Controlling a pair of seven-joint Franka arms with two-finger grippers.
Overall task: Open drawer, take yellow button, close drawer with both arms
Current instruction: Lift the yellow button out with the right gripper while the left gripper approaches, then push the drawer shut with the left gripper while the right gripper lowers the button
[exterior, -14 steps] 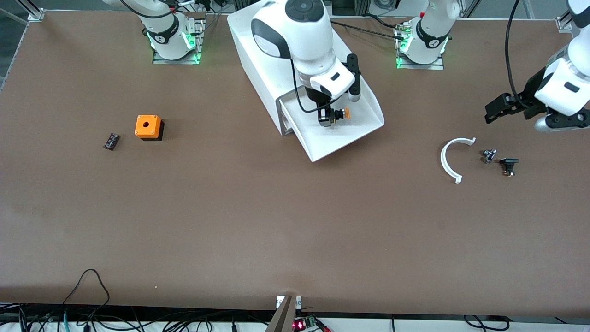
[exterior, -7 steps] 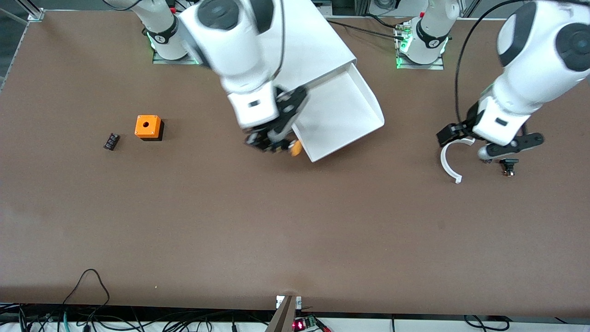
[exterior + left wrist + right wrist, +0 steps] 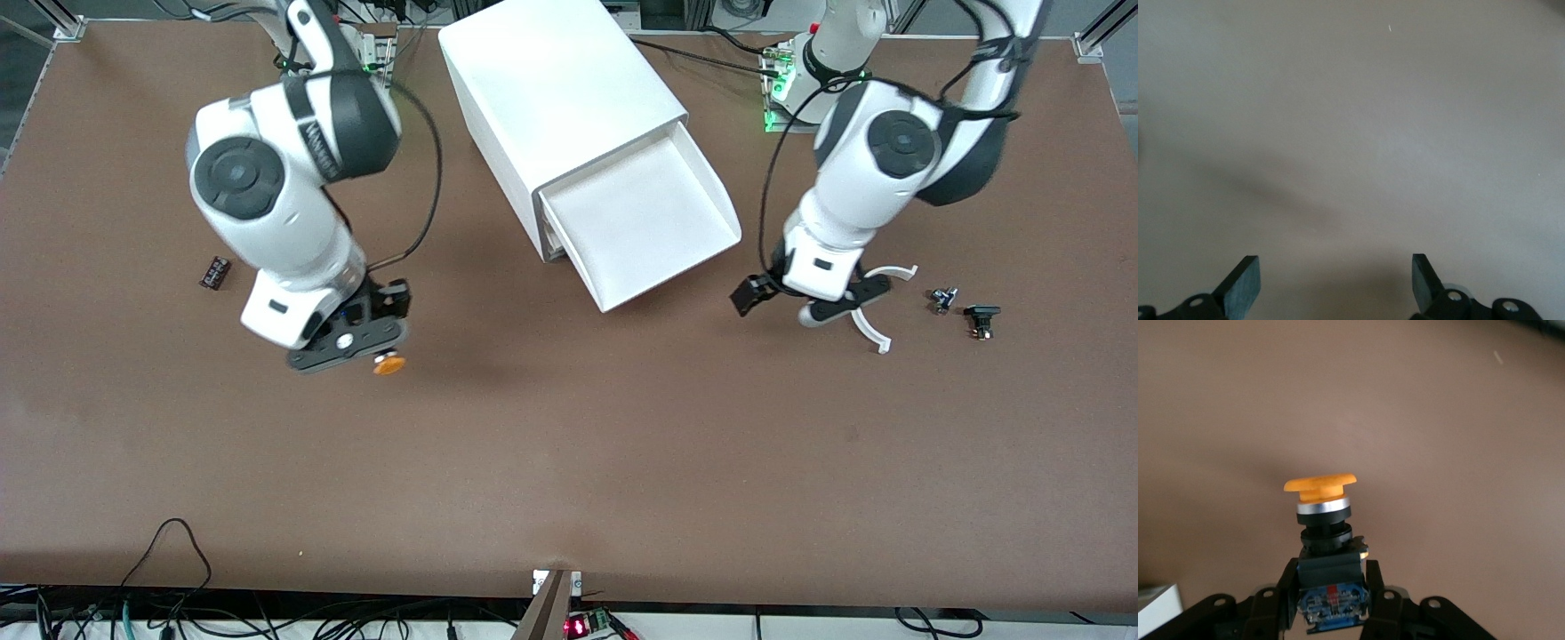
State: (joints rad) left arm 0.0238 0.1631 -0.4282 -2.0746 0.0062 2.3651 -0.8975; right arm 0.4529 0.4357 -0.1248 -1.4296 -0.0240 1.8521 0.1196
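Orange mushroom cap, smooth and slightly domed, on a silver collar and a short black ribbed body: that's the button [image 3: 1327,540], clamped by its square black base between my right gripper [image 3: 1331,593] fingers. In the front view the right gripper [image 3: 351,342] hangs over bare table toward the right arm's end, button [image 3: 388,364] poking out at its 4 o'clock, cap facing sideways. From the wrist I see a blue-and-red contact block under the base.

Table [image 3: 569,444] is matte brown, fine-grained, uniform.

My left gripper [image 3: 1336,283] is released, flat dark fingers [image 3: 1245,283] standing wide, nothing between them, only plain tabletop below. In the front view the left gripper [image 3: 756,293] hovers over the table at roughly 4 o'clock from the drawer [image 3: 645,222], just beside the white curved strip [image 3: 876,307]; the wrist body covers part of that strip.

Drawer is pulled out of the white cabinet [image 3: 556,98], smooth white plastic, tray tapering with raised walls, inside shows nothing but white.

Small dark block [image 3: 214,272] at 9 o'clock from my right wrist, detail too small to read. Two tiny dark parts [image 3: 965,307] toward the left arm's end, shapes hard to make out. My right arm's elbow hides the table between the dark block and the cabinet.
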